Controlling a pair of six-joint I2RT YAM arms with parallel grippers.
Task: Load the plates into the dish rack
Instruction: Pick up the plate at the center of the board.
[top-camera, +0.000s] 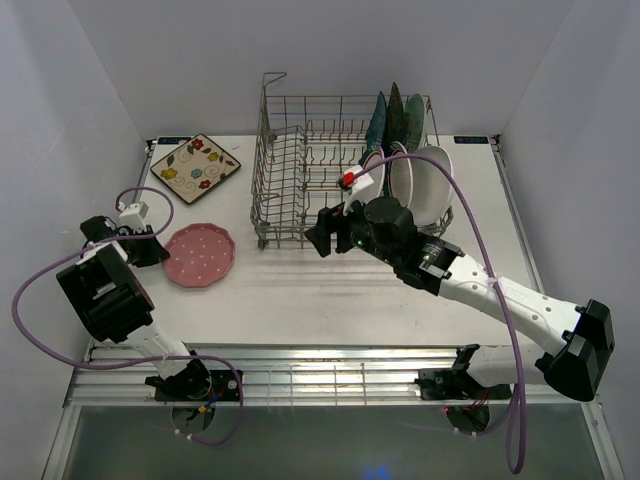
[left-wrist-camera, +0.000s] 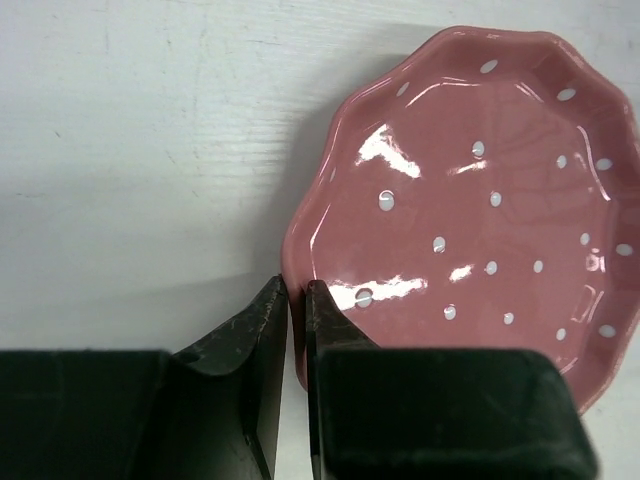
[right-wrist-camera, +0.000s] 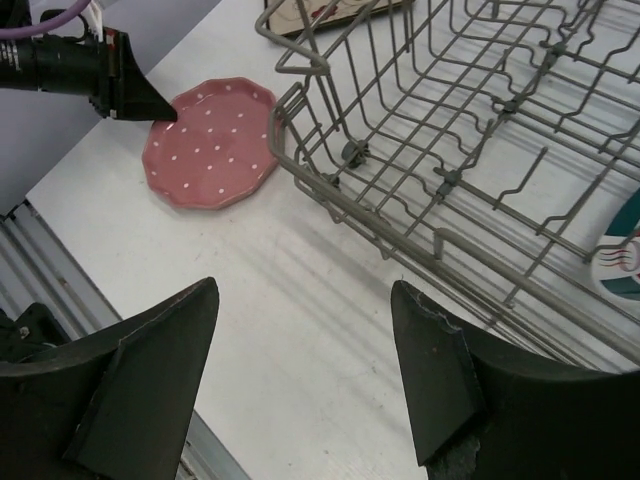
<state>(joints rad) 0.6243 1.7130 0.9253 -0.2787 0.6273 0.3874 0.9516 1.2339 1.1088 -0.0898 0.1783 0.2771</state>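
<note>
The pink dotted plate (top-camera: 199, 255) lies on the table left of the dish rack (top-camera: 300, 215). My left gripper (top-camera: 160, 250) is shut on the plate's left rim; in the left wrist view the rim of the plate (left-wrist-camera: 470, 190) sits between the two fingers of the gripper (left-wrist-camera: 296, 295). The cream floral square plate (top-camera: 195, 168) lies at the back left. Several plates (top-camera: 425, 185) stand upright in the rack's right end. My right gripper (top-camera: 322, 232) is open and empty in front of the rack; its wrist view (right-wrist-camera: 305, 300) shows bare table between the jaws.
The rack's left and middle tines (right-wrist-camera: 450, 150) hold nothing. The right wrist view also shows the pink plate (right-wrist-camera: 210, 140) and the left gripper's tip (right-wrist-camera: 160, 110). A purple cable (top-camera: 150, 195) loops by the left arm. The table's near edge (top-camera: 300, 350) borders a metal rail.
</note>
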